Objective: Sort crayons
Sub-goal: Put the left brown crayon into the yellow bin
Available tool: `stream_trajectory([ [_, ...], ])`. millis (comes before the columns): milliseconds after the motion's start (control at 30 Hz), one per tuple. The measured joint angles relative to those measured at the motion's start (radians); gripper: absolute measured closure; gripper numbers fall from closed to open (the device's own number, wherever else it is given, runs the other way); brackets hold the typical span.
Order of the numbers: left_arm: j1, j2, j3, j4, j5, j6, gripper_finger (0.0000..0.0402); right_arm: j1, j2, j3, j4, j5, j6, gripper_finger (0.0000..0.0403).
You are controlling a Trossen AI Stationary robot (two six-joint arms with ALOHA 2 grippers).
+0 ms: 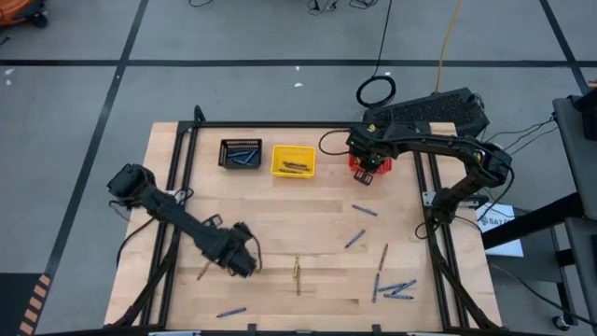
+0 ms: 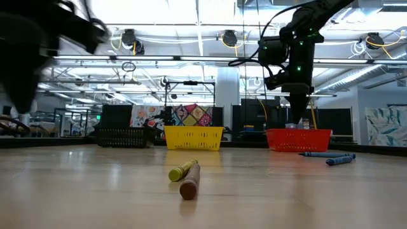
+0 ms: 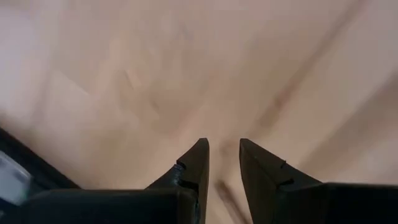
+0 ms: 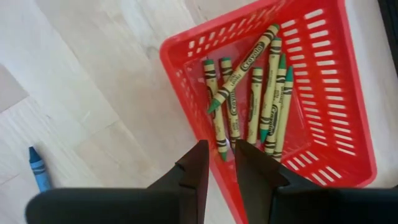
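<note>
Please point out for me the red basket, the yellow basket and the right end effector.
red basket [image 4: 348,93]: right wrist view, on its mesh side wall.
yellow basket [image 1: 293,172]: high view, on its near rim.
right end effector [image 4: 221,163]: right wrist view, midway between its two dark fingertips, above the red basket's rim.

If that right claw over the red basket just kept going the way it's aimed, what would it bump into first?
Most likely the red basket itself: the right gripper points down at its near rim, with the green crayons lying just inside. Depth is hard to judge, so rim or crayons could come first.

Grey floor [image 1: 280,37] with dark lines, bright ceiling lights [image 2: 191,9].
</note>
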Motion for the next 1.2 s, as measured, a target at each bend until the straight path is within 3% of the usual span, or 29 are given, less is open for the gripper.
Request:
stream_trajectory([
  [333,-0.165,-0.005,0.000,0.001,0.112,-0.363,0.0320,0.038,0.000,0.000,0.011,0.000,0.013,0.0337],
  [700,-0.315,-0.005,0.000,0.004,0.117,-0.719,0.0320,0.084,0.000,0.000,0.013,-0.003,0.034,0.0337],
  [933,-0.379,-0.004,0.000,0.008,0.117,-0.844,0.0320,0.119,0.000,0.000,0.013,-0.003,0.060,0.0337],
  [1200,-0.406,-0.004,0.000,-0.020,0.120,-0.844,0.0320,0.162,0.000,0.000,0.017,-0.003,0.068,0.0337],
])
